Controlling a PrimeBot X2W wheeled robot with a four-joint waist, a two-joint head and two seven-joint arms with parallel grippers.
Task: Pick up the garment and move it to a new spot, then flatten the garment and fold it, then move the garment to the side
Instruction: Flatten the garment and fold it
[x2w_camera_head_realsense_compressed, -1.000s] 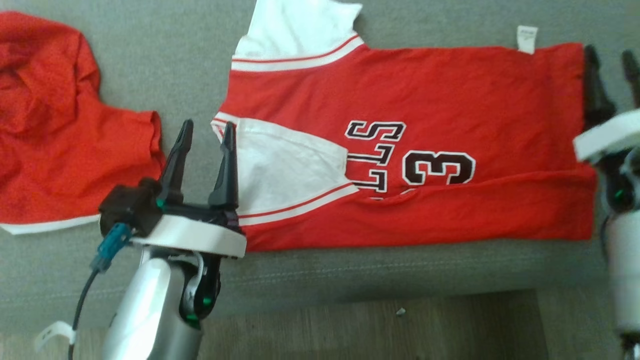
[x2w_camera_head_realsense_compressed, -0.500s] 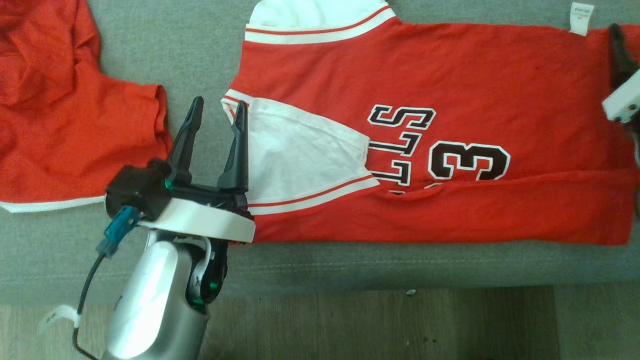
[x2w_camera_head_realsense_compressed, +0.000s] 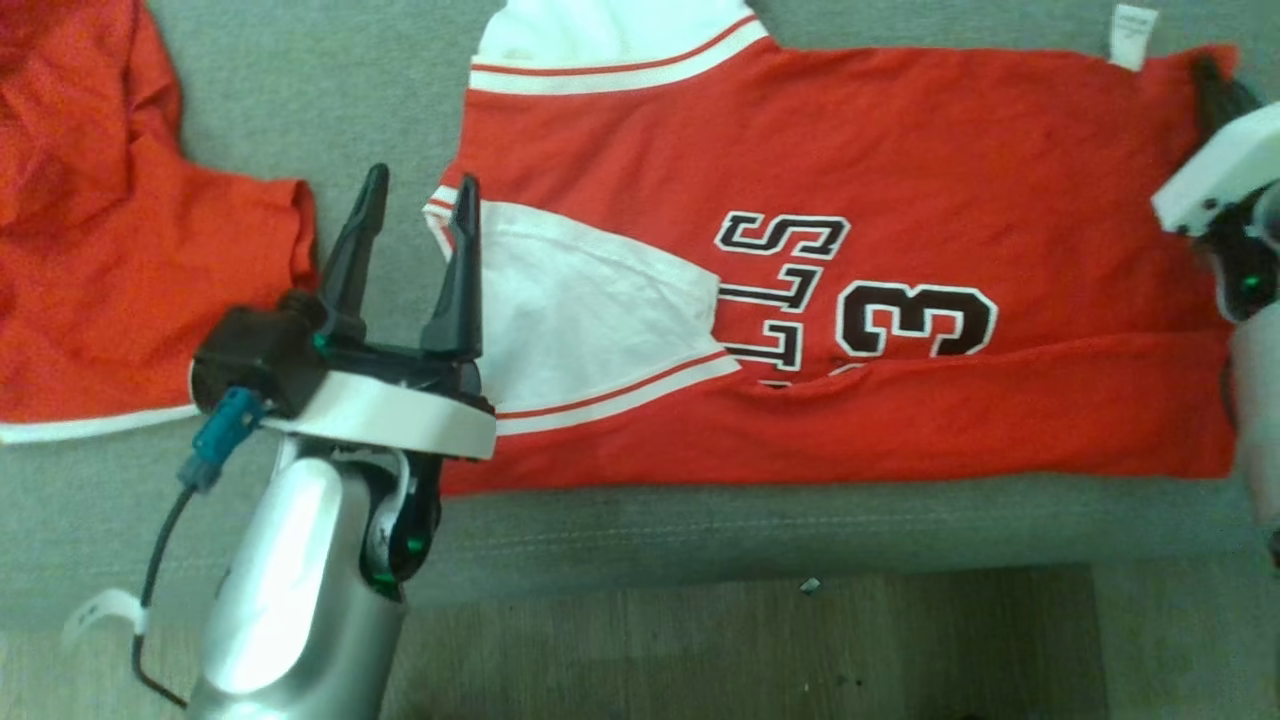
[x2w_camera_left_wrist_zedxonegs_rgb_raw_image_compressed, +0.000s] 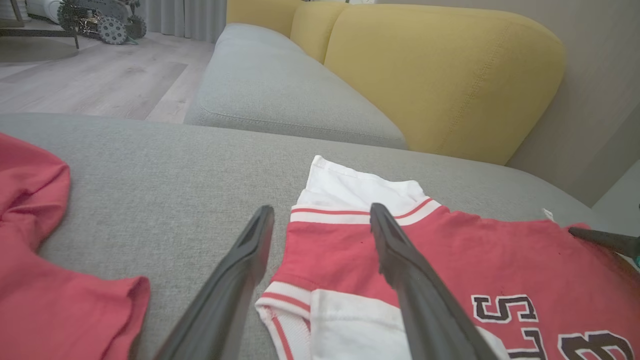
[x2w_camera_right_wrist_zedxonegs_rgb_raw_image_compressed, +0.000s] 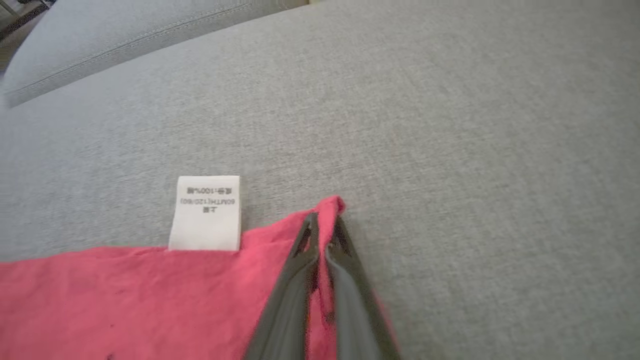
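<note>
The garment is a red jersey (x2w_camera_head_realsense_compressed: 900, 150) with white sleeves and black lettering, spread sideways on the grey sofa seat (x2w_camera_head_realsense_compressed: 300, 80). Its near long edge is folded up over part of the lettering. My left gripper (x2w_camera_head_realsense_compressed: 423, 178) stands open at the jersey's left end, one finger beside the white sleeve (x2w_camera_left_wrist_zedxonegs_rgb_raw_image_compressed: 350, 190) and one over it, with nothing between them (x2w_camera_left_wrist_zedxonegs_rgb_raw_image_compressed: 321, 210). My right gripper (x2w_camera_right_wrist_zedxonegs_rgb_raw_image_compressed: 325, 219) is shut on the jersey's far right corner, next to a white label (x2w_camera_right_wrist_zedxonegs_rgb_raw_image_compressed: 206, 212); from the head camera it (x2w_camera_head_realsense_compressed: 1210, 75) shows at the right edge.
A second red garment (x2w_camera_head_realsense_compressed: 100, 250) lies crumpled on the seat to the left, close to my left gripper. Yellow back cushions (x2w_camera_left_wrist_zedxonegs_rgb_raw_image_compressed: 440, 75) rise behind the seat. The sofa's front edge and wooden floor (x2w_camera_head_realsense_compressed: 750, 650) lie below.
The right gripper's fingers stood apart beside the jersey's right edge; they are now together on its far corner. The head camera has shifted. The left gripper stays by the sleeve.
</note>
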